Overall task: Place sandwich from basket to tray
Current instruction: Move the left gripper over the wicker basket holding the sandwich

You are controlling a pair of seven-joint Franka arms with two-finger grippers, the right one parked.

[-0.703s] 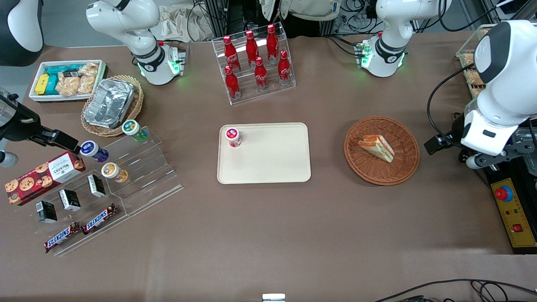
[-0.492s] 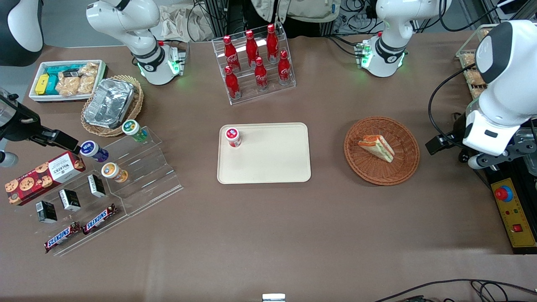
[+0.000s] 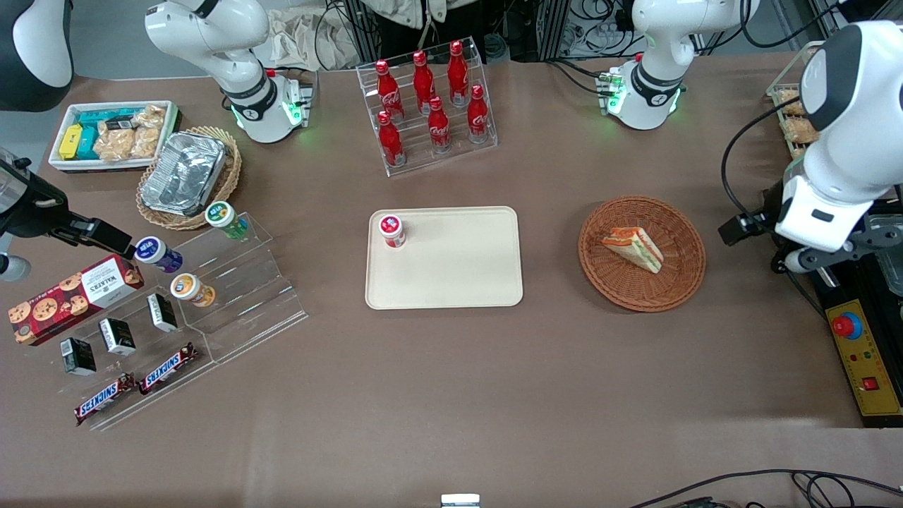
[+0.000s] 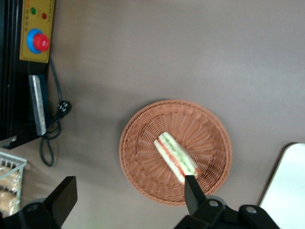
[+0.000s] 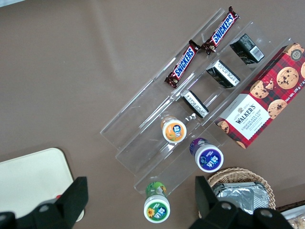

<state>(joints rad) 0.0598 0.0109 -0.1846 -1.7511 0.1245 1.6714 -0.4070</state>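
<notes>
The sandwich (image 3: 633,247), a pale wedge with orange and green layers, lies in the round reddish-brown basket (image 3: 677,282); the wrist view shows the sandwich (image 4: 175,156) and the basket (image 4: 143,143) from above. The cream tray (image 3: 458,275) sits beside the basket toward the parked arm's end, and its corner (image 4: 291,183) shows in the wrist view. My gripper (image 4: 127,195) is open with nothing between its fingers. It hangs well above the table over the basket's edge, on the side toward the working arm's end. The arm's white hand (image 3: 811,219) is beside the basket.
A red-lidded cup (image 3: 391,231) stands on a corner of the tray. A rack of red bottles (image 3: 427,106) stands farther from the front camera. A yellow control box with a red button (image 3: 857,353) and a cable (image 4: 50,138) lie near the working arm.
The working arm has shifted slightly away from the front camera. The sandwich, basket and tray have not moved.
</notes>
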